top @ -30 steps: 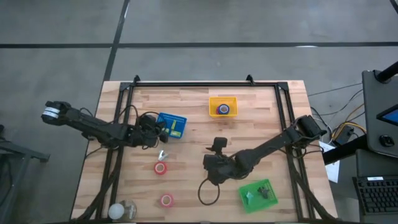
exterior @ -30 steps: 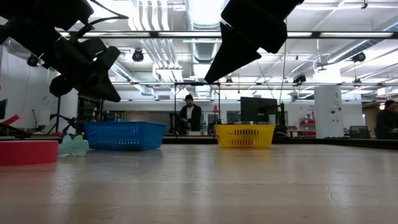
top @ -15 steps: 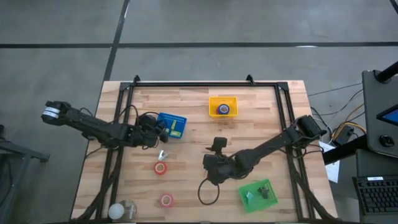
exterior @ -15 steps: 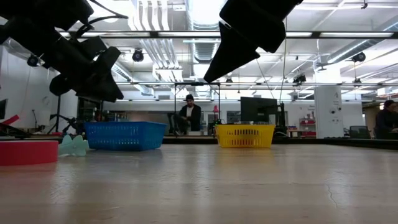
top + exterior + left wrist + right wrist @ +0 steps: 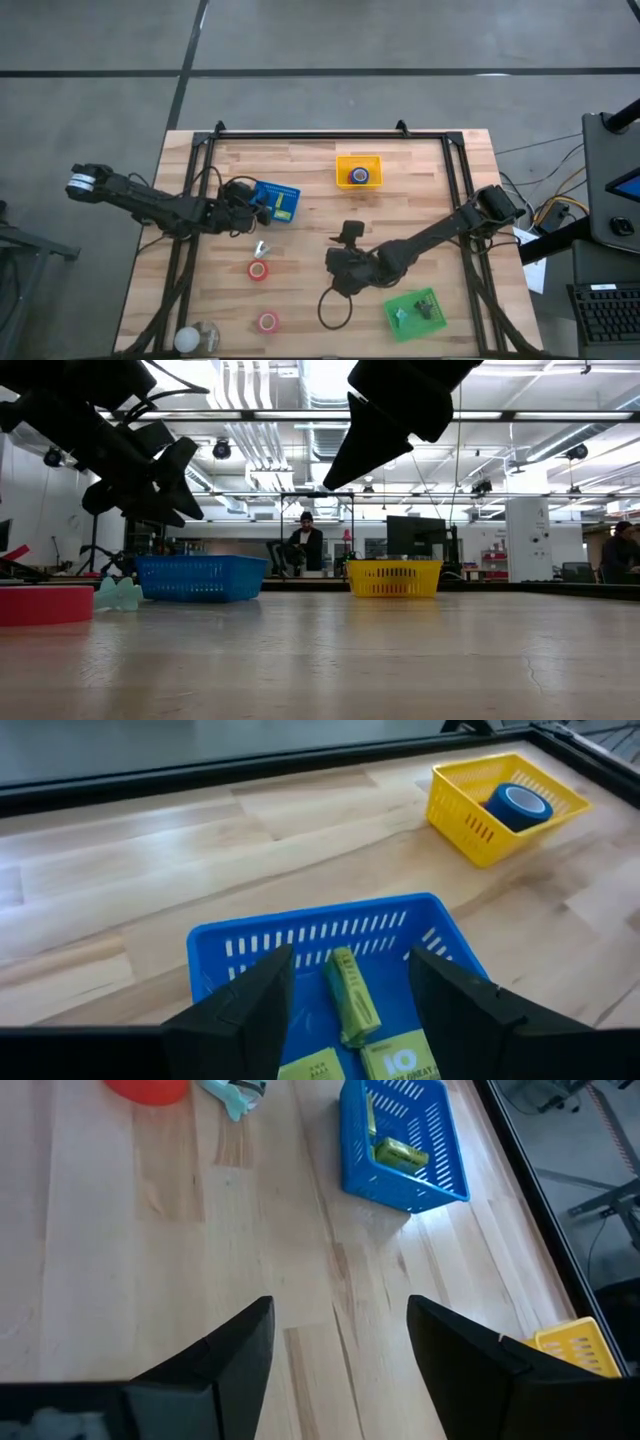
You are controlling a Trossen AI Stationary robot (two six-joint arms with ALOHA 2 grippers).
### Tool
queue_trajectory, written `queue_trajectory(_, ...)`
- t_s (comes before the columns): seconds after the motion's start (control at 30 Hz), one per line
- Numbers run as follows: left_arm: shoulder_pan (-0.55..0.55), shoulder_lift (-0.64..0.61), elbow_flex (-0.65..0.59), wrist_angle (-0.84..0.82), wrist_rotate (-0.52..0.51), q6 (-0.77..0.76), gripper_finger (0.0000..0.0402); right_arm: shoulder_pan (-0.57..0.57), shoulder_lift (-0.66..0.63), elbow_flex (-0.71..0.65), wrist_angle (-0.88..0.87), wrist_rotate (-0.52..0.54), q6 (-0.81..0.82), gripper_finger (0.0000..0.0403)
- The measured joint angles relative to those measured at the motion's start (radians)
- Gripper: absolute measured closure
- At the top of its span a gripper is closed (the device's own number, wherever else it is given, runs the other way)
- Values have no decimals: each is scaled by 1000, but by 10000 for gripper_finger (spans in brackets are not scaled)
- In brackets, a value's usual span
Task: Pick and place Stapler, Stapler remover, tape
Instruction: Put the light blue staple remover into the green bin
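Note:
My left gripper hangs open over the left part of the blue basket. A long green item lies on the basket's floor below the gap, beside green boxes. Whether it is the stapler I cannot tell. My right gripper hangs open above bare wood mid-table. The pale teal stapler remover lies on the table. Two red tape rolls lie flat nearer the front. A blue tape roll rests in the yellow basket.
A green basket with a pale item stands at the front right. A black cable loop lies beside it. A white object sits at the front left corner. A black frame rims the table. People sit in the room beyond.
My left gripper has opened its fingers while staying above the blue basket's left part.

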Motion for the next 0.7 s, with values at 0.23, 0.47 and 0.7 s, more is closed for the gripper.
queue_trajectory(0.23,-3,-13,9,-1,30,53,202,-1,0,-8,2,0,0,175)
queue_trajectory(0.47,-59,-22,29,4,92,60,203,-1,0,-12,11,0,-4,182)
queue_trajectory(0.7,-121,-22,32,38,90,56,204,-1,0,-12,15,0,-3,182)
